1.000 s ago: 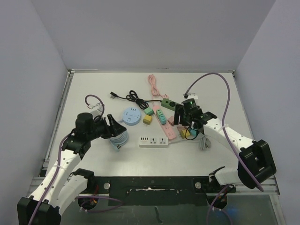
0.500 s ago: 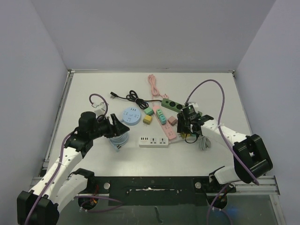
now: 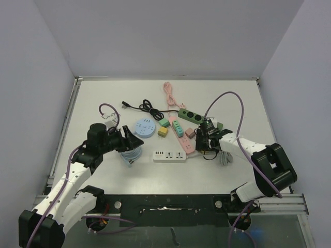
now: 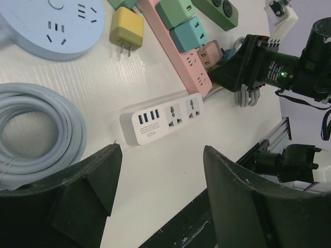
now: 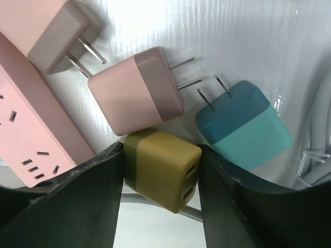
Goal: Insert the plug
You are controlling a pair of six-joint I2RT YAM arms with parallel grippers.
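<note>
**Right jaws clamp the olive plug beside the pink strip**

The olive plug (image 5: 161, 168) lies among a cluster of loose plugs right of centre on the table (image 3: 103, 98), just off the near end of the pink power strip (image 5: 36, 134). The right gripper (image 5: 161, 155) is down over it, and its two fingers (image 5: 93, 196) press against the plug's left and right sides, so the jaws are clenched on it. The face with the two slots points toward the right finger. Whether the plug is lifted off the table cannot be told.

A pink plug (image 5: 135, 90) touches its far edge, prongs pointing right. A teal plug (image 5: 243, 126) lies just beside it to the right, and a second pink plug (image 5: 57, 28) sits farther up against the strip.

The white power strip (image 4: 164, 119) lies to the left of this cluster, apart from it. Farther left, the left gripper (image 4: 161, 155) hangs above the table with its jaws released and nothing between them, next to a coiled pale blue cable (image 4: 36, 129) and a round blue socket (image 4: 46, 26).
</note>
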